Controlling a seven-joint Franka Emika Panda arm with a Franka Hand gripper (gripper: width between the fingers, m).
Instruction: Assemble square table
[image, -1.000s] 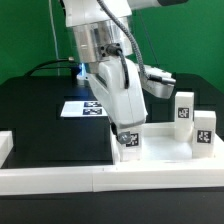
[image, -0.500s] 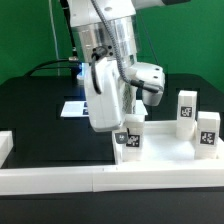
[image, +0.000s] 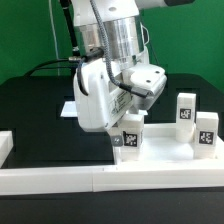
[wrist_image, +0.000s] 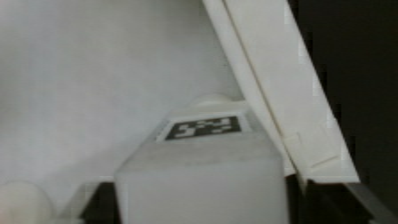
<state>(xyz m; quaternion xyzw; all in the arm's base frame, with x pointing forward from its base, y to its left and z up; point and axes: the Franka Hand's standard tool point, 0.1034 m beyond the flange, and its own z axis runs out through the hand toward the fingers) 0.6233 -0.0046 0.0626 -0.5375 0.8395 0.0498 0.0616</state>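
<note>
My gripper (image: 125, 121) is shut on a short white leg (image: 131, 136) with a black-and-white tag. It holds the leg upright at the near-left corner of the square table panel (image: 165, 152). In the wrist view the leg (wrist_image: 205, 150) runs out from between my dark fingers (wrist_image: 100, 206), its tag facing the camera, over the white panel (wrist_image: 107, 80) beside the panel's raised rim (wrist_image: 270, 90). I cannot see the leg's lower end or the socket. Two more tagged legs (image: 184, 110) (image: 206, 131) stand at the panel's right side.
Long white border bars run along the front (image: 90, 181) and the exterior view's left (image: 5, 146). The marker board (image: 70, 108) lies on the black table behind my arm, mostly hidden by it. A green wall stands behind.
My wrist has turned about the leg, and the gripper body has swung toward the exterior view's left. The held leg has stayed at the panel's corner, shifted slightly right.
</note>
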